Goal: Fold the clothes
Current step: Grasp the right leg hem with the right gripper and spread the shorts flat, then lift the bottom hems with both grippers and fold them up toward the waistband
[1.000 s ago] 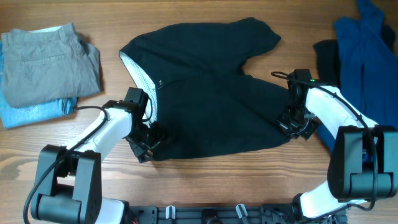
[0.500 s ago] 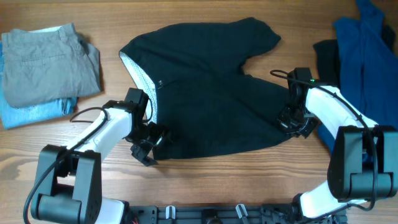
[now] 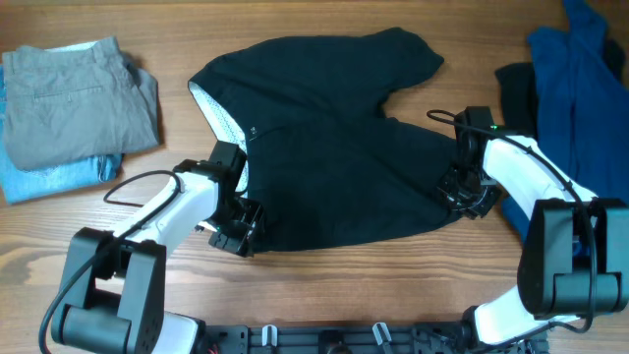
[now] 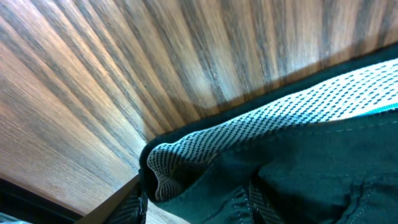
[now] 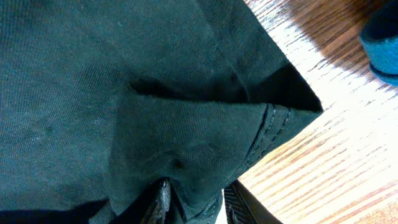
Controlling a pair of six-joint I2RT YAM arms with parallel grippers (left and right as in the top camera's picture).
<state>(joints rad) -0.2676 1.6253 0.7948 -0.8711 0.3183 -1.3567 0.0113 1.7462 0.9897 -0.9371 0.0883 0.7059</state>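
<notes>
A black garment (image 3: 324, 147) with a pale mesh lining lies spread on the wooden table (image 3: 324, 285). My left gripper (image 3: 236, 231) is at its front left corner. In the left wrist view the fingers (image 4: 196, 208) are apart, with the garment's mesh-lined hem corner (image 4: 186, 162) lying between them. My right gripper (image 3: 470, 200) is at the garment's right corner. In the right wrist view its fingers (image 5: 198, 202) are partly open around a fold of the black cloth (image 5: 186, 137).
A folded grey garment (image 3: 74, 98) sits on a folded light blue one (image 3: 49, 177) at the far left. A blue garment (image 3: 580, 88) and a dark one (image 3: 516, 93) lie in a heap at the far right, close to the right arm.
My left gripper stayed at the garment's corner and closed partway, and the hem now lies between its fingers. The right gripper has stayed on the right corner.
</notes>
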